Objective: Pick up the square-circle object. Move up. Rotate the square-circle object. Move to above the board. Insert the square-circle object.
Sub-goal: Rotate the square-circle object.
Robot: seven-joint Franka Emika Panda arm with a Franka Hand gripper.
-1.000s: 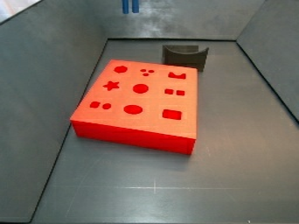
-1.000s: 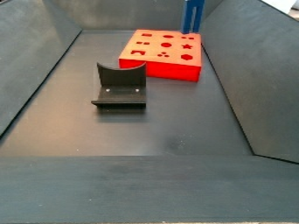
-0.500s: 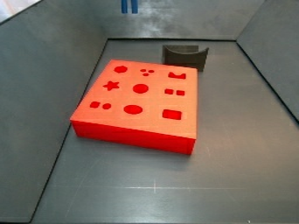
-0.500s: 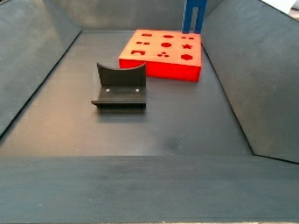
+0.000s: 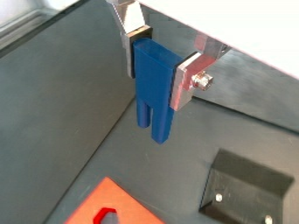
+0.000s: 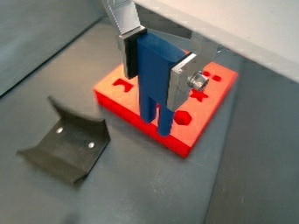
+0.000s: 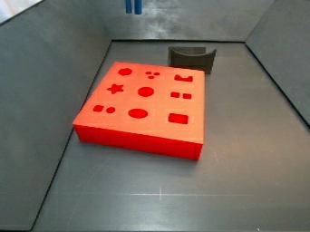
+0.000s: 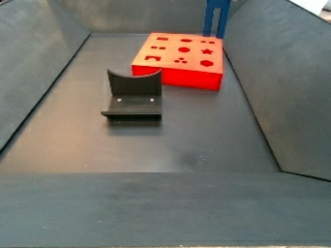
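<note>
The square-circle object (image 5: 152, 87) is a slim blue peg with two prongs pointing down. It sits clamped between the silver fingers of my gripper (image 5: 158, 61), which is shut on its upper part. In a wrist view the square-circle object (image 6: 152, 83) hangs high over the board (image 6: 197, 122) in my gripper (image 6: 158, 68). The board (image 7: 145, 100) is a flat red block with shaped holes, lying on the floor. In both side views only the peg's lower end (image 7: 133, 6) (image 8: 216, 17) shows at the upper edge, well above the board (image 8: 181, 58). The gripper body is out of both side views.
A dark grey curved holder (image 7: 194, 57) (image 8: 134, 94) stands on the floor beside the board, and both wrist views show the holder (image 5: 246, 188) (image 6: 65, 140) too. Sloping grey walls (image 7: 49, 54) enclose the floor on all sides.
</note>
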